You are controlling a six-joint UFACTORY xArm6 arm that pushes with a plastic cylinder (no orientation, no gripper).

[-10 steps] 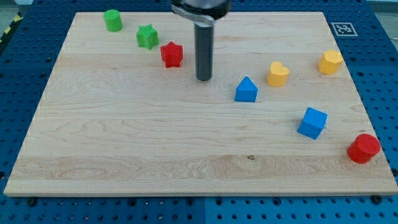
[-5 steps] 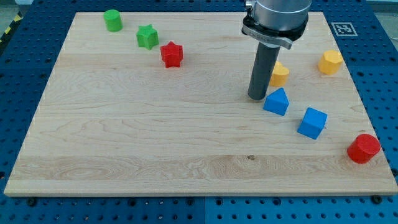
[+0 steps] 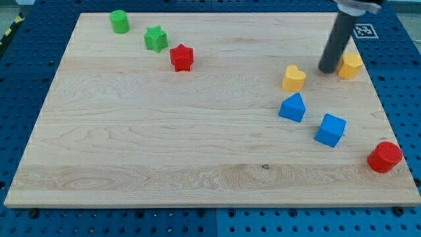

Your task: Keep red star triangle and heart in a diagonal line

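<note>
The red star (image 3: 181, 57) lies at the board's upper left middle. The blue triangle (image 3: 293, 107) lies right of centre, just below the yellow heart (image 3: 294, 78). My tip (image 3: 327, 70) stands on the board to the right of the yellow heart, with a gap between them, and close beside the left side of the yellow hexagon block (image 3: 350, 65). It is above and to the right of the blue triangle.
A green cylinder (image 3: 119, 21) and a green star (image 3: 156, 38) lie up-left of the red star. A blue cube (image 3: 330, 130) lies down-right of the triangle. A red cylinder (image 3: 384, 157) sits near the wooden board's (image 3: 131, 158) right edge.
My tip swept right from beside the red star, pushed the blue triangle right and slightly down to below the heart, then moved up-right to beside the yellow hexagon block.
</note>
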